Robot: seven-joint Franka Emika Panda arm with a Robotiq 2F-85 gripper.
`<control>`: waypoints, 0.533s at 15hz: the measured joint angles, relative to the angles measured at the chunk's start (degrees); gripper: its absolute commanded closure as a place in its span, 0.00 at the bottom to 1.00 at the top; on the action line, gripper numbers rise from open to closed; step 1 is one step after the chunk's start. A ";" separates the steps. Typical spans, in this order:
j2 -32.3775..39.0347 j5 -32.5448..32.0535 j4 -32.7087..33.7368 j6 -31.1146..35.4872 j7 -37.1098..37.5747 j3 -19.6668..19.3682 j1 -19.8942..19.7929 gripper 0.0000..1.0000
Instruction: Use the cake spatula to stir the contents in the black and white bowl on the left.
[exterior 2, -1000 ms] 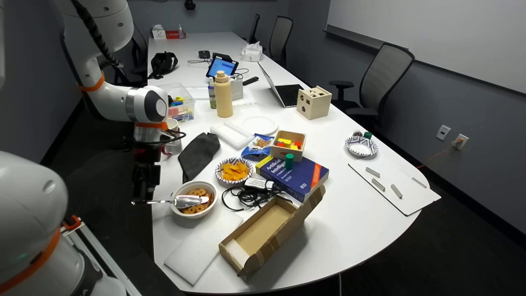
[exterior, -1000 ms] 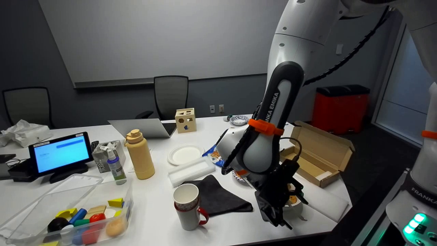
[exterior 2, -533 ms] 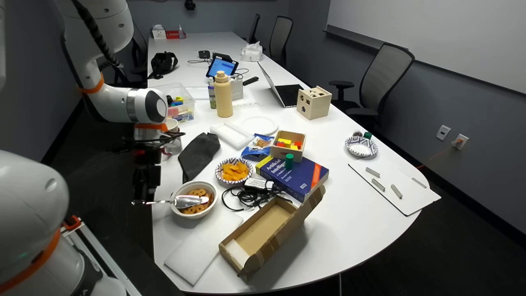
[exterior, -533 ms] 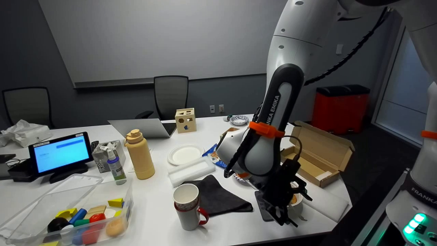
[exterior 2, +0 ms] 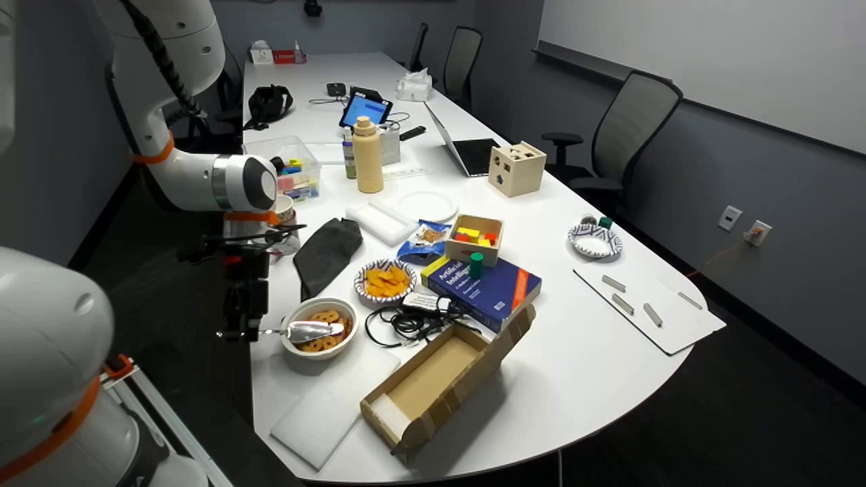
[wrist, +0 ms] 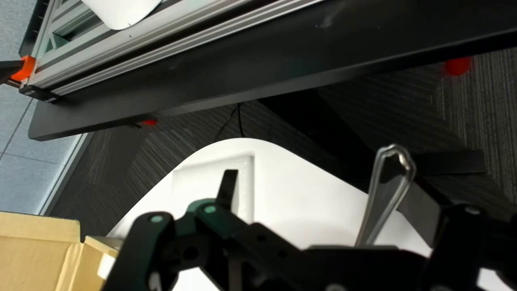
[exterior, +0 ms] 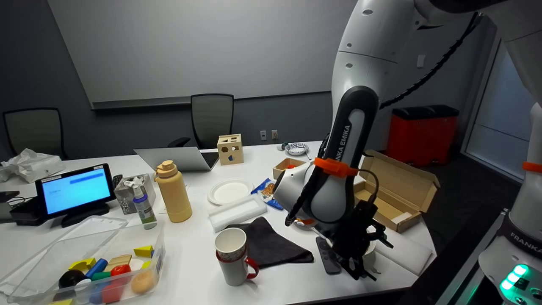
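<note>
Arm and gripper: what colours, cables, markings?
The arm is white and rounded, with black trim, orange bands and a black ribbed cable. Light lettering on it reads "NKA EMIKA", its start hidden; the base says "FRANKA" and has green lights. The gripper is mostly black, with angular, jointed fingers.

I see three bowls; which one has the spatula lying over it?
The plain white bowl of ring-shaped snacks: the metal spatula lies over it. The orange-filled patterned bowl and the white-centred patterned bowl have no spatula.

Wrist view: cake spatula (wrist: 389, 212) — lower part hidden behind gripper (wrist: 325, 198).
</note>
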 measured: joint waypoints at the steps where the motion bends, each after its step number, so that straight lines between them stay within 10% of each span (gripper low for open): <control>1: 0.18 -0.01 -0.03 0.00 0.14 0.00 0.12 0.25; 8: 0.77 -0.25 -0.07 0.00 1.55 0.00 1.20 0.74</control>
